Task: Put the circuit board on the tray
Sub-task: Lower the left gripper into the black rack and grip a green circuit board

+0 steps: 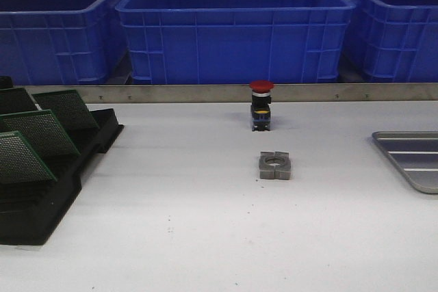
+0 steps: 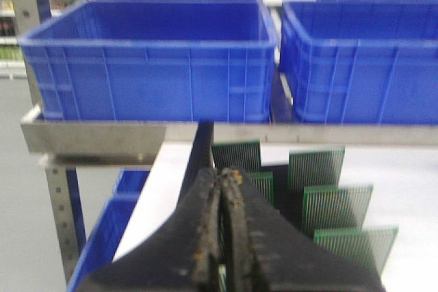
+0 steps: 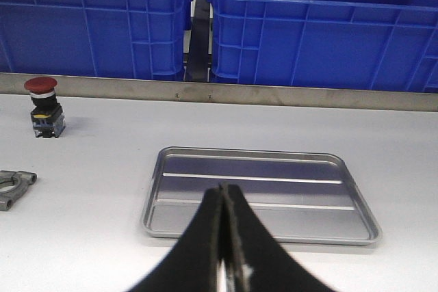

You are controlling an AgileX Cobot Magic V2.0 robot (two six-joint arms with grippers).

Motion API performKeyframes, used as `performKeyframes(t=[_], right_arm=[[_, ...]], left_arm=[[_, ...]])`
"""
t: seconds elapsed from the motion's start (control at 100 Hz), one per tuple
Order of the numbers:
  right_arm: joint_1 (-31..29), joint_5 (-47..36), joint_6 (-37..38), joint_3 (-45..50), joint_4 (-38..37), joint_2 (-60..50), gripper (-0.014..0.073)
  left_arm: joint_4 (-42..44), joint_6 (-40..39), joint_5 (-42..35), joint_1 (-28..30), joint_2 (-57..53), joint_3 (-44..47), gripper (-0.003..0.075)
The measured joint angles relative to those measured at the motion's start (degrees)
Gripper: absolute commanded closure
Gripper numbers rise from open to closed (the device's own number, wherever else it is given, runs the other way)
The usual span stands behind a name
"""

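Note:
Several green circuit boards (image 1: 42,133) stand tilted in a black slotted rack (image 1: 89,143) at the table's left; they also show in the left wrist view (image 2: 335,206). The grey metal tray (image 1: 410,156) lies at the table's right edge and is empty; it fills the middle of the right wrist view (image 3: 256,193). My left gripper (image 2: 220,177) is shut and empty, above and short of the rack. My right gripper (image 3: 223,189) is shut and empty, above the near side of the tray. Neither gripper shows in the front view.
A red-capped push button (image 1: 261,105) stands at mid-table, with a grey metal ring block (image 1: 275,165) in front of it. Blue plastic crates (image 1: 236,29) line the back behind a metal rail. More blue crates (image 2: 102,237) sit below the table's left edge.

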Motion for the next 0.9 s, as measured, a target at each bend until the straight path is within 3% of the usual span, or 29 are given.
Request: performKeyframes(t=[0.29,0.52,0.81,0.9], right_arm=[[0.0,0.0,0.0,0.0,0.0,0.0,0.0653],[0.0,0.0,0.0,0.0,0.0,0.0,0.0653],[0.0,0.0,0.0,0.0,0.0,0.0,0.0653],[0.0,0.0,0.0,0.0,0.0,0.0,0.0653]], left_arm=[[-5.13,0.0,-1.03,0.0,0.0,-0.96,0.0738],[-6.53,0.0,10.31,0.0,3.4,-12.25,0.0738],[-6.4,0.1,24.94,0.0,20.06,-26.97,0.0734],[-6.34,2.51,28.37,0.0,25.73,-30.8,0.069]])
